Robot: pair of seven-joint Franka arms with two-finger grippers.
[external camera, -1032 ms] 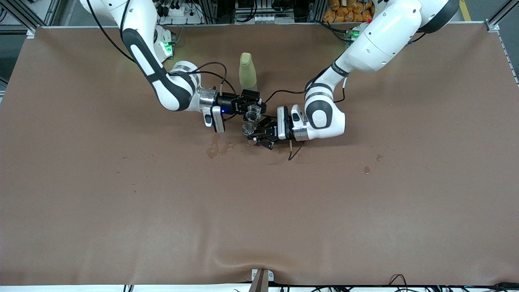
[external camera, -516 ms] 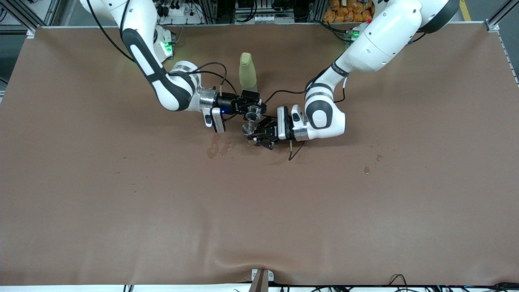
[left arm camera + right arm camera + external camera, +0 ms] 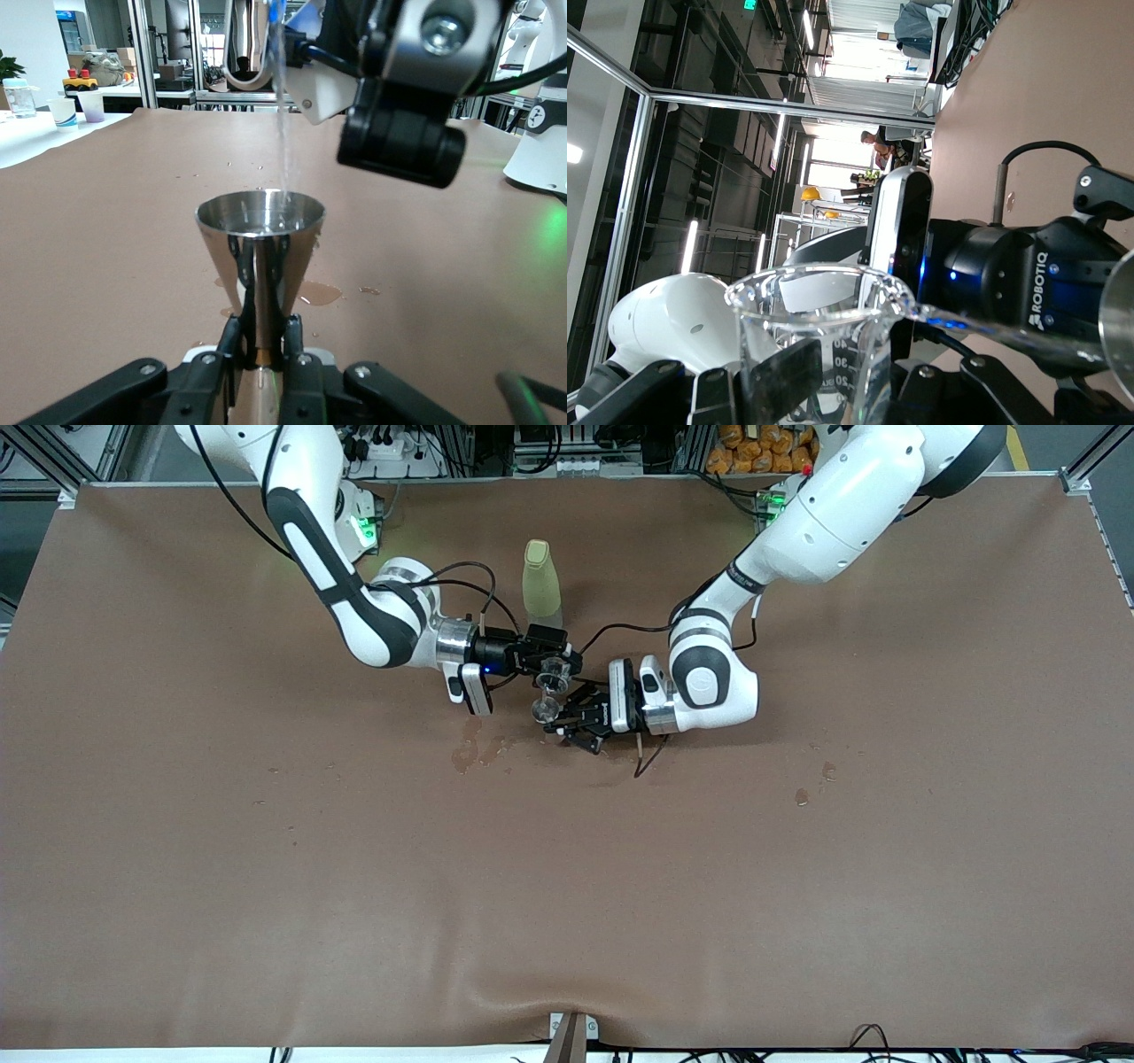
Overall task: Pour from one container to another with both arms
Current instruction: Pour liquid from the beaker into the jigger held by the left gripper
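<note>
My right gripper (image 3: pixel 547 659) is shut on a clear graduated beaker (image 3: pixel 552 675) (image 3: pixel 815 336), held tipped in the air. A thin stream of water (image 3: pixel 283 133) (image 3: pixel 992 332) runs from its spout. The water falls into a metal cone-shaped measuring cup (image 3: pixel 542 708) (image 3: pixel 260 221), whose rim also shows in the right wrist view (image 3: pixel 1118 319). My left gripper (image 3: pixel 569 723) (image 3: pixel 261 350) is shut on this cup's narrow waist and holds it upright just under the beaker. In the left wrist view, the right gripper (image 3: pixel 403 133) hangs above the cup.
A pale yellow-green bottle (image 3: pixel 541 589) stands upright on the brown table cover (image 3: pixel 266 868), farther from the front camera than both grippers. Wet patches (image 3: pixel 469 748) lie beside the cup toward the right arm's end. Small drops (image 3: pixel 802 795) lie toward the left arm's end.
The beaker has tipped slightly further over the metal cup. The left arm's wrist has shifted a little. Both grips hold as before.
</note>
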